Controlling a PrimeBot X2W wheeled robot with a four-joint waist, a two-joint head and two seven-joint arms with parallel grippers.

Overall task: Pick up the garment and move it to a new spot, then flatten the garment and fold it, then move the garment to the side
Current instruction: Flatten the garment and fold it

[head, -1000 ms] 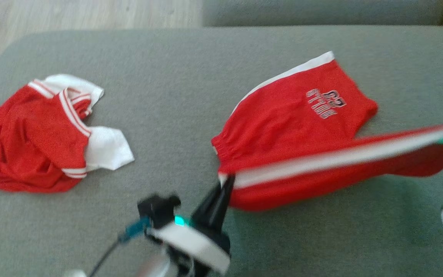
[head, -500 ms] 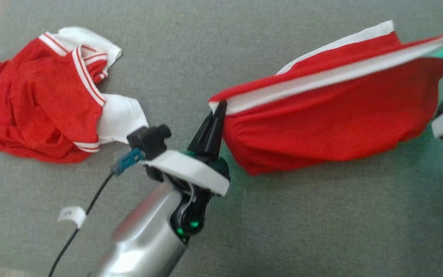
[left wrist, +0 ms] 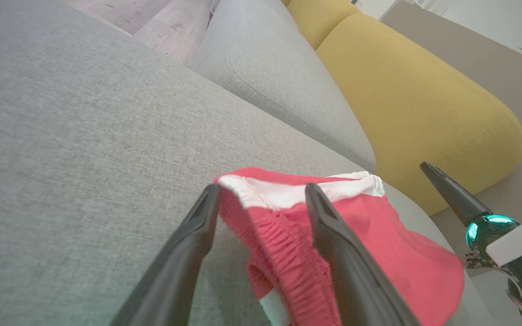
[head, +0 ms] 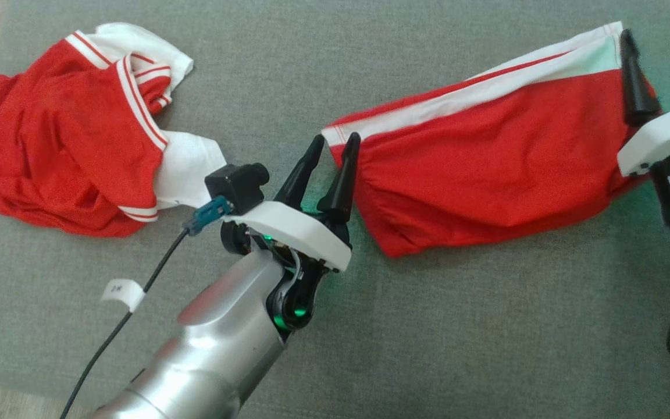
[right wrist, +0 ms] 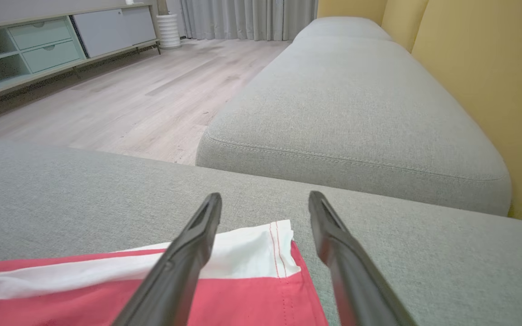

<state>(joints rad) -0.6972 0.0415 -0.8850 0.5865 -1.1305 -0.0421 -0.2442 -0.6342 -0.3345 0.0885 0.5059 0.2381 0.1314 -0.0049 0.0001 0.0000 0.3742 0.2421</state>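
Note:
The red shorts [head: 486,163] with a white side stripe lie folded over on the grey cushion [head: 428,326], right of centre in the head view. My left gripper [head: 335,139] is open at their left end. In the left wrist view the elastic waistband corner [left wrist: 270,213] stands between my open left gripper's [left wrist: 261,190] fingers. My right gripper [head: 652,30] is open over the right end. In the right wrist view the white hem corner [right wrist: 252,253] lies flat under the open right gripper [right wrist: 263,197].
A crumpled red and white jersey [head: 61,145] lies at the cushion's left end. Beyond are a second grey cushion [right wrist: 356,104], a yellow backrest [left wrist: 415,99] and wooden floor [right wrist: 120,99]. A black cable with a white tag [head: 121,291] hangs from my left arm.
Both grippers held the shorts' lifted edge taut, carried it over the other half and laid it down. Both have now opened and let go. The head camera has tilted down.

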